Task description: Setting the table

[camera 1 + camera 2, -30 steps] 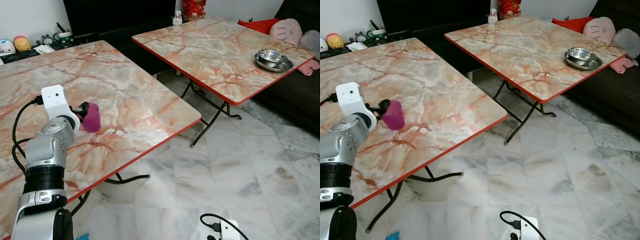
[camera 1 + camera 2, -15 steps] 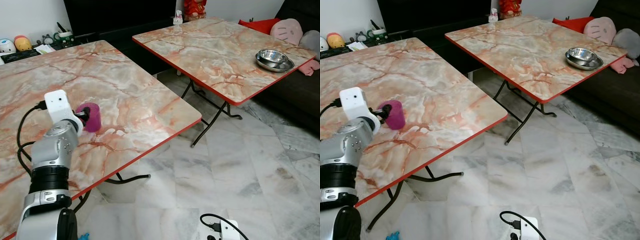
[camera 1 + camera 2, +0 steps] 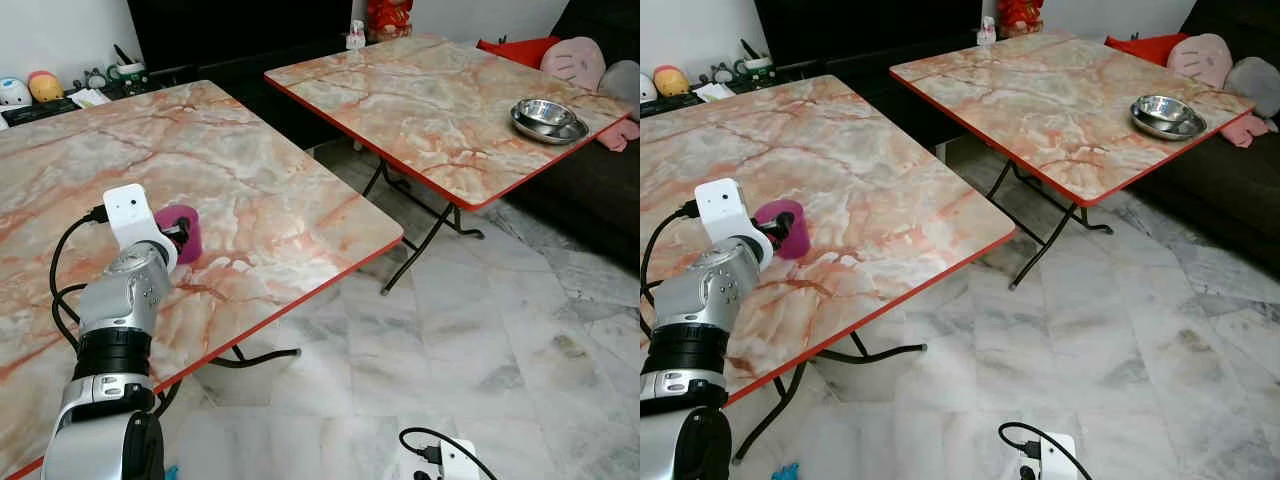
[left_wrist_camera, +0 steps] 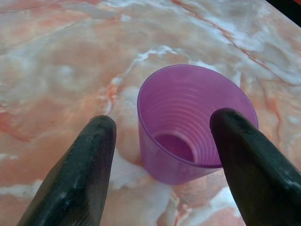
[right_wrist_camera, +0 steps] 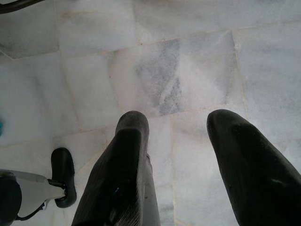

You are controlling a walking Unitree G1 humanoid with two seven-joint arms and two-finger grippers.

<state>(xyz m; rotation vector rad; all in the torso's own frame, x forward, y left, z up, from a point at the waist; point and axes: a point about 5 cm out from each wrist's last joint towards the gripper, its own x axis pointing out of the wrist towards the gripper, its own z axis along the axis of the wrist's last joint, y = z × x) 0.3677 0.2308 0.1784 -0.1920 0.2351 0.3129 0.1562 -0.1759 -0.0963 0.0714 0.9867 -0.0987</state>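
Our left claw (image 4: 160, 141) is open around the purple cup (image 4: 195, 120) on the surface (image 4: 56, 61); its fingers are cut off.

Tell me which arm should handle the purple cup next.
Left. The left gripper is open with the purple cup between its fingers on the near table. The right gripper hangs over the floor.

Pink round cushion (image 3: 572, 62) and grey cushion (image 3: 622, 80) on dark sofa (image 3: 590, 170). Red figurine (image 3: 388, 17) behind far table. White camera mount of right gripper above marble floor (image 3: 480, 340).
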